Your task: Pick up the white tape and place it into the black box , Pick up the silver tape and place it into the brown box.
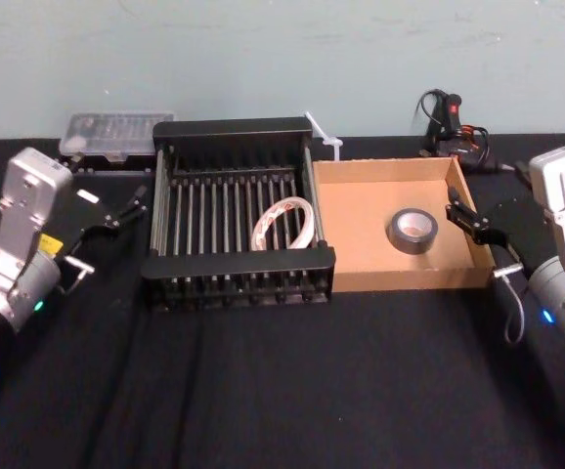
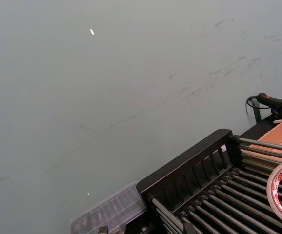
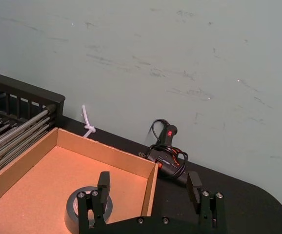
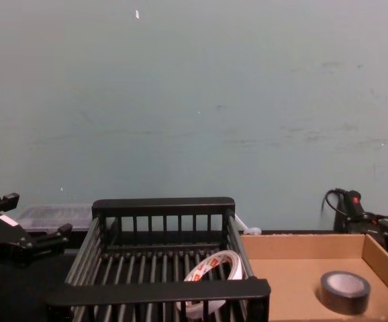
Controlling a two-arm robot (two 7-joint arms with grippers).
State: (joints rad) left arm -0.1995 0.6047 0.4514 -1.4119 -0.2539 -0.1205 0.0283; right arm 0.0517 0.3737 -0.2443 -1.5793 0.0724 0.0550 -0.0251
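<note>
Tapes rest boxed, white tape (image 1: 283, 224) partly hidden by crate bars; left claw (image 1: 126, 210) and right claw (image 1: 463, 217) gape wide.

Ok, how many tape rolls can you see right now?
2. The white tape leans in the black box, right side. The silver tape lies flat in the brown box. No others visible.

2 boxes: 1 black box (image 1: 239, 132) and, touching its right side, 1 brown box (image 1: 401, 277). 2 tape rolls: 1 white tape (image 1: 283, 223), 1 silver tape (image 1: 412, 230). 2 grippers.
</note>
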